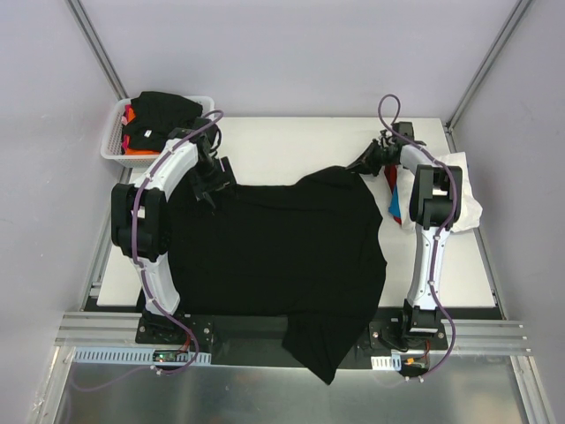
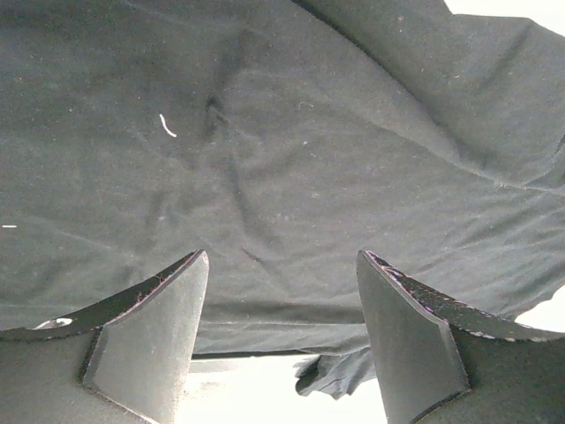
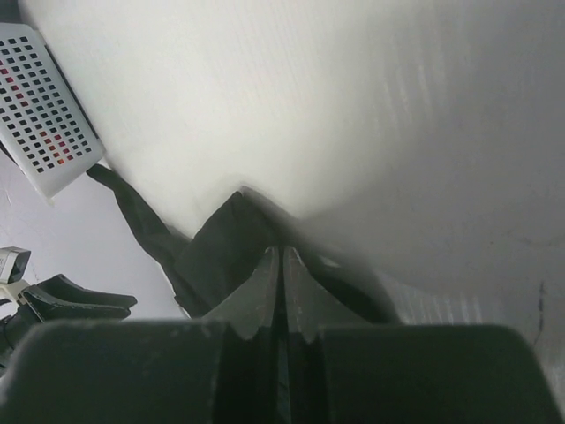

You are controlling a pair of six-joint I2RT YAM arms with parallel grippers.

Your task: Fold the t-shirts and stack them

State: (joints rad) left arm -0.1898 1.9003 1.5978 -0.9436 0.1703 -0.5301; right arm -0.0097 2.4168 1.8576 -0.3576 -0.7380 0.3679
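– Black cloth covers most of your table (image 1: 291,141); what is it, and how do your pincers stand?

– It is the black t-shirt (image 1: 282,256), spread across the centre of the overhead view, with one part spilling over the near edge at lower centre. Your right gripper (image 3: 281,265), at the shirt's upper right, has its jaws pressed together on a corner of that cloth. Your left gripper (image 2: 282,305), at the shirt's upper left, hovers over the fabric with jaws apart, holding nothing.

– How far along are you?

– Early, I judge. This shirt shows no fold yet. The basket (image 1: 110,143) at upper left holds an orange t-shirt (image 1: 131,150) and a dark garment (image 1: 166,108), both waiting. At right, under your right arm, a white t-shirt (image 1: 463,190) lies rumpled, with a red t-shirt (image 1: 391,179) and a blue t-shirt (image 1: 396,213) showing at its edge. Whether that heap is a finished stack, I cannot tell.

– Any labels or writing?

– None readable; no brand mark shows in any view.
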